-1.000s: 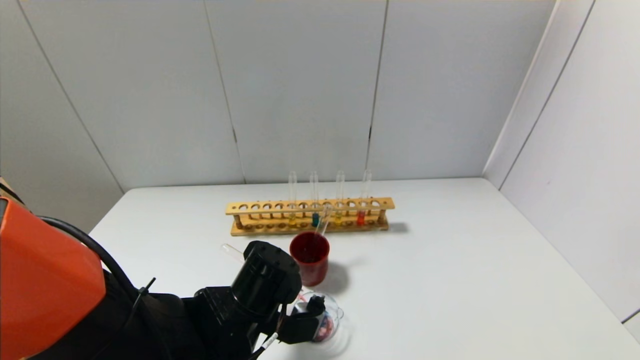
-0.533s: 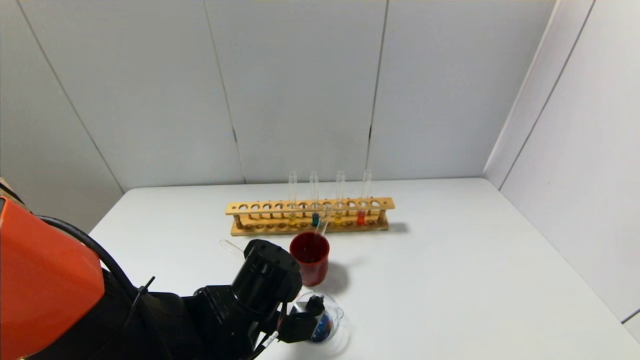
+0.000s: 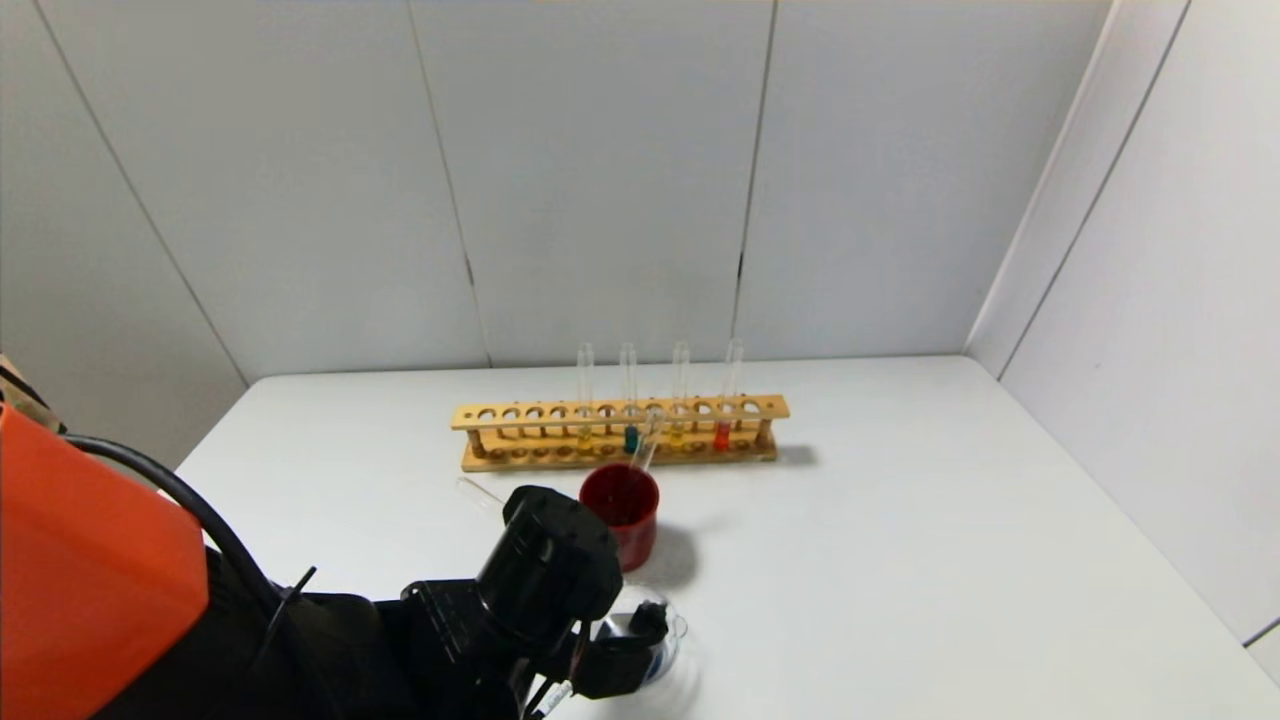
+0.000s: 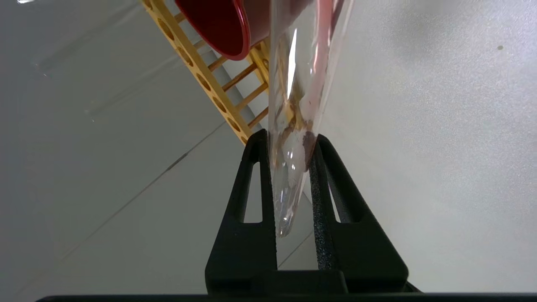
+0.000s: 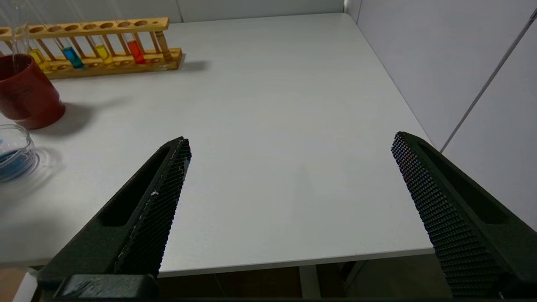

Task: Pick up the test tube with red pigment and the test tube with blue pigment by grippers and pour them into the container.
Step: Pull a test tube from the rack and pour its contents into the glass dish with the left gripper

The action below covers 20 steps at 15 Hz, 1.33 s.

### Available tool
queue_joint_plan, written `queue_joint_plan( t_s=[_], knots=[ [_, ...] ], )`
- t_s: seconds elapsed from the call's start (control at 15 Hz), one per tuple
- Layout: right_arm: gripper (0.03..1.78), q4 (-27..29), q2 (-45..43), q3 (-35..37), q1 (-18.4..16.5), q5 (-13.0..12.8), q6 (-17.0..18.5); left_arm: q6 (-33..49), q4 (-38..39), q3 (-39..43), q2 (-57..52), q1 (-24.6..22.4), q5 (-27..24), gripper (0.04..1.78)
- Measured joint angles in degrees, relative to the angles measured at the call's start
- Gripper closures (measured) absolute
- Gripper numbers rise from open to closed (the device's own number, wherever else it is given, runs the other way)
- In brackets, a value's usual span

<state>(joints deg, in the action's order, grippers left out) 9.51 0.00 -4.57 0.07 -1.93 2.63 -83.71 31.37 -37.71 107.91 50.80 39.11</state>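
Nearest, the black left gripper [image 4: 289, 138] pinches a slender clear glass tube [image 4: 293, 105] that looks almost empty. In the last second it rose a little over the low clear glass container [image 3: 668, 632], whose content turned from reddish to blue, so I judge this pour nearly finished, while the black right gripper [image 5: 289, 140] waits spread wide over the white table [image 5: 293, 84]. The wrist hides most of the container, and which pigment the held tube carried I cannot tell. Farther off, behind the dark-red cup [image 3: 620, 510], a red-pigment tube [image 3: 722, 432] and a blue-pigment tube [image 3: 631, 438] stand in the wooden rack [image 3: 520, 415].

container [image 3: 668, 640] partly behind left gripper [image 3: 610, 660]
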Motion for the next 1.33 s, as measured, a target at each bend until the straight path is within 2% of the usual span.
queue_joint_plan(
  t_s=[0.33,0.67,1.33],
  knots=[
    [0.06,0.00,0.00,0.00,0.00,0.00,0.00,-1.46,-0.12,-0.05,0.27,1.62,4.68,1.52],
    [0.06,0.00,0.00,0.00,0.00,0.02,-0.02,-1.57,0.00,-0.41,1.38,3.39,4.94,1.52],
    [0.06,0.00,0.00,0.00,0.00,0.00,0.00,-1.68,-0.22,-0.71,3.33,3.78,6.34,1.52]
  ],
)
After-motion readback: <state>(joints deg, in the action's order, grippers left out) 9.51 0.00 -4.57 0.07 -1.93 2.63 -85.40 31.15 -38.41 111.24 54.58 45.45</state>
